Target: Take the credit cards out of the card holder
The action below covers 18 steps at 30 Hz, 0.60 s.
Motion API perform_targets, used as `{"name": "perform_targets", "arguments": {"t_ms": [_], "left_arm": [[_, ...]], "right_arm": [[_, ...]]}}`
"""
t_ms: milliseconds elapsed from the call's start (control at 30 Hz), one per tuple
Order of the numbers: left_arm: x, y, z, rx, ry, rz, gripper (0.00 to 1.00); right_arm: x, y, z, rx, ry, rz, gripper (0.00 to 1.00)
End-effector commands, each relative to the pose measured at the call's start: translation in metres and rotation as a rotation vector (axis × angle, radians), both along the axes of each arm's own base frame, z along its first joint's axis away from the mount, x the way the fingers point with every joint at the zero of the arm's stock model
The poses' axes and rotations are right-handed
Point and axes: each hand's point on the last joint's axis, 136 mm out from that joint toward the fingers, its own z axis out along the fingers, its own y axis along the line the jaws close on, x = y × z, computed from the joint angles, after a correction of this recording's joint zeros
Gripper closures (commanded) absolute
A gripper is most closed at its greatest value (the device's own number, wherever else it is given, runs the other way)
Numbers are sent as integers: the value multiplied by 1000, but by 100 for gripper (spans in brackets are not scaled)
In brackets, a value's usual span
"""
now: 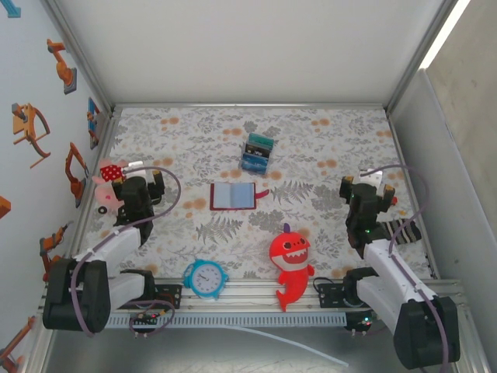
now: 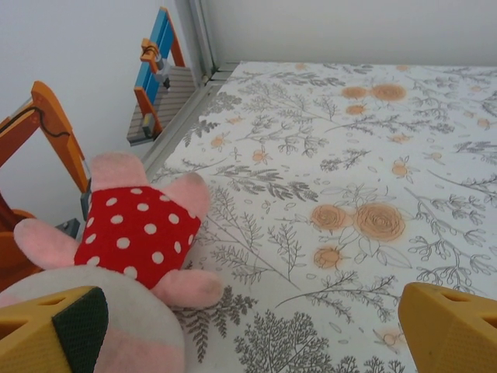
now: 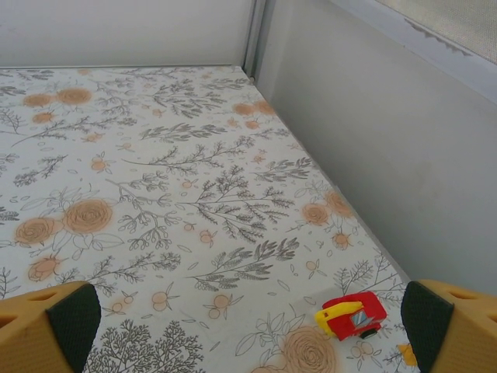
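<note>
Just beyond the open card holder [image 1: 233, 195], on the side away from the arm bases, a small stack of credit cards [image 1: 257, 153] in teal, blue and dark tones is seen lying on the floral tablecloth [image 1: 326, 155], near the holder but apart from it. The stack's long axis runs roughly away from the bases. The holder is laid flat, pale blue-grey inside upward, its long axis running left to right and its closing tab pointing toward the right arm's side. Whether any card is lodged in its pockets cannot be told from above. The left gripper [image 2: 252, 330], well out to the holder's left, is shown with jaws spread wide and nothing between them. A pink plush toy [image 2: 140, 229] in red polka dots lies just ahead, on the side away from the holder. The right gripper [image 3: 248, 334], farther out to the holder's right, is likewise wide open and empty, and a small red and yellow toy car [image 3: 352, 316] is seen by its outer finger. Both grippers are pointed at the far wall, not at the holder. The left is judged the nearer to the holder, while the cards are judged about equally far from both. A red shark toy [image 1: 291, 260] and a blue toy clock [image 1: 206, 277] are set on the holder's near side.
</note>
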Motion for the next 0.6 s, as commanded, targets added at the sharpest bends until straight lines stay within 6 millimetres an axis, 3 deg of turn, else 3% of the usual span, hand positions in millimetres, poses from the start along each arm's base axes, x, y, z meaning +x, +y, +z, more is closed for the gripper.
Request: {"name": "perform_targets", "arguments": {"t_ms": [0,233,567], "left_arm": [[9,-10,7,6,-74,-75,3],[11,-27,3,-31,-110,-171,3],[12,-36,-19,-30,-107,-219,3]], "right_arm": [[5,-1,5,12,-59,5,1],[9,-3,-1,13,-51,-1,1],[5,-3,-3,24,-62,-3,1]]}}
